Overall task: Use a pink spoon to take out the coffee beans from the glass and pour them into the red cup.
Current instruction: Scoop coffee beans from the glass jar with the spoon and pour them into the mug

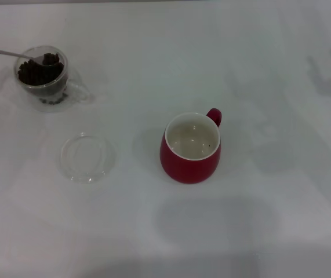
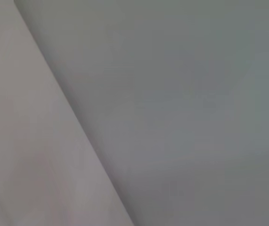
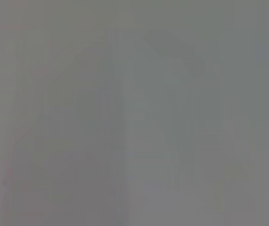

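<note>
Bare white tabletop (image 1: 258, 69) — staged test bench, prob. lab

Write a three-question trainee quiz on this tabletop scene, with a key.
1. True or false: the pink spoon lies flat on the table beside the red cup.
2. The flat clear dish lies on which side of the red cup in the head view? A) robot's left B) robot's right
3. Fill in: the coffee beans are heaped in the ____.

Key:
1. False; its bowl rests in the glass, with the handle pointing out over the rim.
2. A.
3. Glass.

No claw shows in any view.
</note>
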